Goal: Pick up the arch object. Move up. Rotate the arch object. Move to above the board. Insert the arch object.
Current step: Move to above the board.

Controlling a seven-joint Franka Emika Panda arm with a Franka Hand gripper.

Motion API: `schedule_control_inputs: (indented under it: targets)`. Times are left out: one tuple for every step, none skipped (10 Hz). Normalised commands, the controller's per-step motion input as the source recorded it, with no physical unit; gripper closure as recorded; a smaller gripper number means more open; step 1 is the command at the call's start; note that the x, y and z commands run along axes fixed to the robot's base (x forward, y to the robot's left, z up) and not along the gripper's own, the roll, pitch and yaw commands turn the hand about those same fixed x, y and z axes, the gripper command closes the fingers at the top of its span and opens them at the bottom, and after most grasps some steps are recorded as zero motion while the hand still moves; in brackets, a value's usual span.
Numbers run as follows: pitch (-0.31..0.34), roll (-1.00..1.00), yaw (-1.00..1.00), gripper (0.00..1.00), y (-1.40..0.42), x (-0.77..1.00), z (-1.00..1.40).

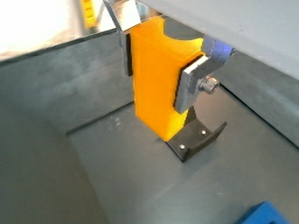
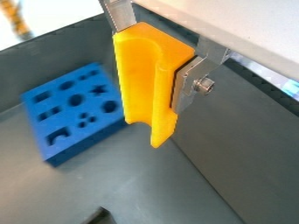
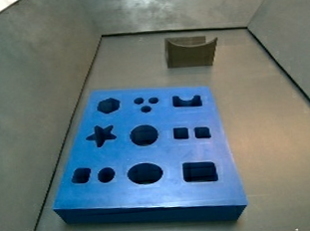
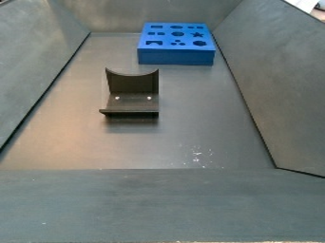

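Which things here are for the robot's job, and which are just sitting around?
For the job:
- the arch object, yellow-orange, clamped between the fingers of the gripper, held up above the floor
- the board, blue, lying flat with shaped holes

Just there:
- the fixture, dark, standing on the floor apart from the board

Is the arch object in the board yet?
Out. The hand holds the arch object in the air; the board lies below.
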Motion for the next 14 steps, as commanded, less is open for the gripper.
schedule_control_inputs:
  targets:
    - [0.092, 0.03, 1.0, 1.0, -1.0, 0.36, -0.02]
    - [0.097, 0.02, 1.0, 1.0, -1.0, 0.36, -0.02]
    - [0.101, 0.02, 1.0, 1.0, -1.0, 0.37, -0.01]
    - [0.107, 0.02, 1.0, 1.0, -1.0, 0.38, -0.01]
    - [0.111, 0.01, 1.0, 1.0, -1.0, 0.39, -0.01]
    - [0.119, 0.01, 1.0, 1.0, -1.0, 0.4, 0.0]
    - [0.127, 0.01, 1.0, 1.0, -1.0, 0.41, 0.0]
    - [0.142, 0.01, 1.0, 1.0, -1.0, 0.45, 0.01]
    - [0.149, 0.01, 1.0, 1.0, -0.86, 0.41, 0.01]
    - [0.165, 0.02, 1.0, 1.0, -0.48, 0.26, 0.02]
    - [0.167, 0.02, 1.0, 1.0, -0.28, 0.18, 0.03]
    - [0.168, 0.03, 1.0, 1.0, -0.16, 0.1, 0.02]
    - [0.174, 0.03, 1.0, 1.0, -0.12, 0.08, 0.01]
    - [0.197, 0.04, 1.0, 1.0, -0.08, 0.08, 0.02]
